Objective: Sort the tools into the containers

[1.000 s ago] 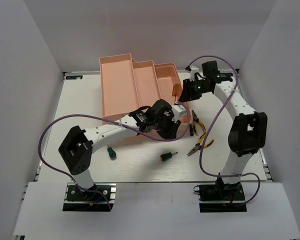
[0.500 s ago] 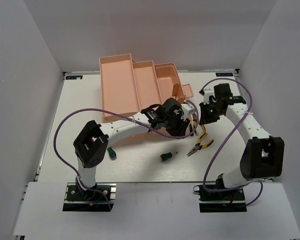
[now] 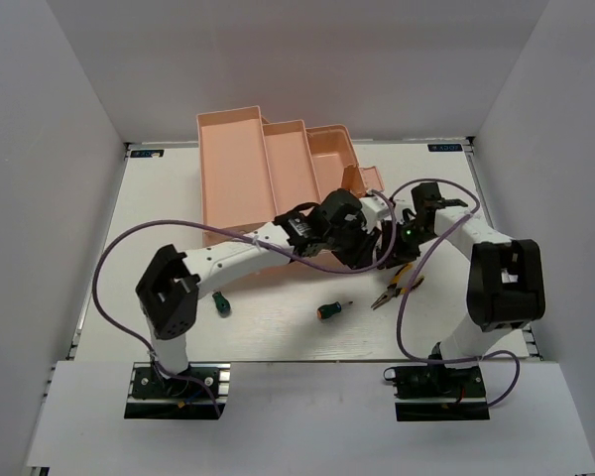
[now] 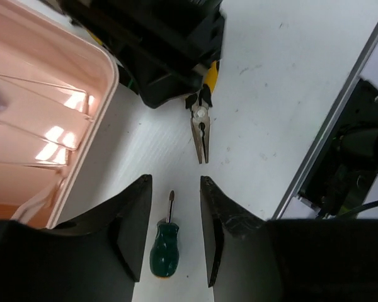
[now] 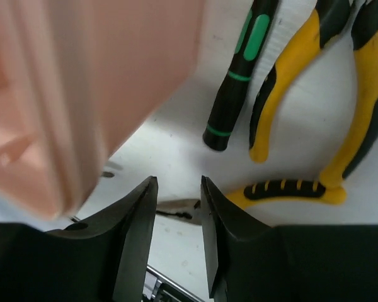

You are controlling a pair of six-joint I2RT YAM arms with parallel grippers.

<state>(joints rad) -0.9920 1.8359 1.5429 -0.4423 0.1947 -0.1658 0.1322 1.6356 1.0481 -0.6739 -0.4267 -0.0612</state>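
Top external view: the salmon-pink toolbox (image 3: 233, 178) sits at 12 o'clock on the white table (image 3: 278, 332) with its stepped trays exposed. The left arm (image 3: 233, 260) sweeps in from 7 o'clock and the right arm (image 3: 496, 278) curls in from 4 o'clock. Their wrists crowd together at the toolbox's 4 o'clock corner. From up here I honestly can't tell how either pincer stands. Loose on the table there's a stubby screwdriver (image 3: 332, 309) at 6 o'clock of the wrists, and the other stubby screwdriver (image 3: 219, 303) is over at 8 o'clock, near the left arm. Yellow-handled pliers (image 3: 399, 286) poke out at 5 o'clock.

Left wrist view: the left gripper (image 4: 175, 189) has its fingers spread and is pinching nothing. A stubby green screwdriver lies on the table in the gap at 6 o'clock, tip aimed at 12. The pliers' nose comes down from 12 o'clock toward that tip, close but apart. The toolbox wall fills 9 o'clock, and the black bulk of the other arm covers the pliers' handles.

Right wrist view: the right gripper (image 5: 178, 189) is spread too, with nothing between its fingers. The toolbox is a blurry mass at 10 o'clock. The thin screwdriver (image 5: 238, 85) lies at 1 o'clock, just beside a second pair of pliers (image 5: 366, 107) at 2 to 3 o'clock. A metal plier nose shows down in the finger gap.
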